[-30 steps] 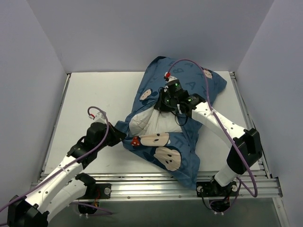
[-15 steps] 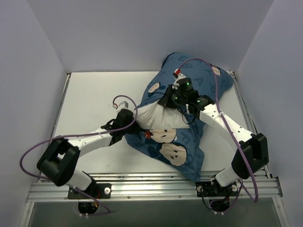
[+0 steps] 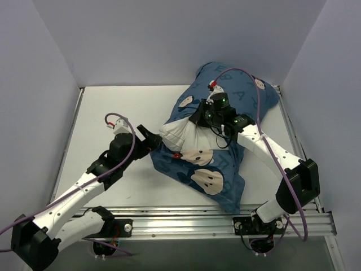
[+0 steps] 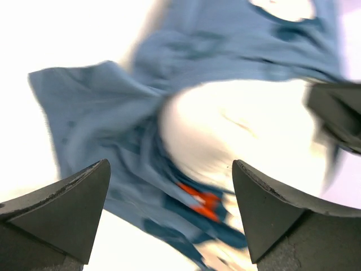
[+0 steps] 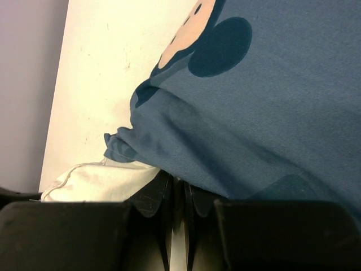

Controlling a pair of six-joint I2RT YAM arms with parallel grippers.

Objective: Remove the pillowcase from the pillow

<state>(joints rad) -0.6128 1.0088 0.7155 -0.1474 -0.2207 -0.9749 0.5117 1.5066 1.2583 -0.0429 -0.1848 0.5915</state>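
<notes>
White table (image 3: 107,107) — left fingers (image 4: 62,209) spread, empty; right fingers (image 5: 149,197) pinch pillowcase (image 5: 271,113).

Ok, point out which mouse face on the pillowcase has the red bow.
The face just below the exposed white pillow, near the pillowcase opening; the other faces are bowless.

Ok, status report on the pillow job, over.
Left gripper open, empty. Right gripper shut on pillowcase. Pillow partly out. Nothing in the way.

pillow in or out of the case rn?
Partly out. The white pillow bulges from the open end of the pillowcase; blue fabric covers the rest.
</notes>
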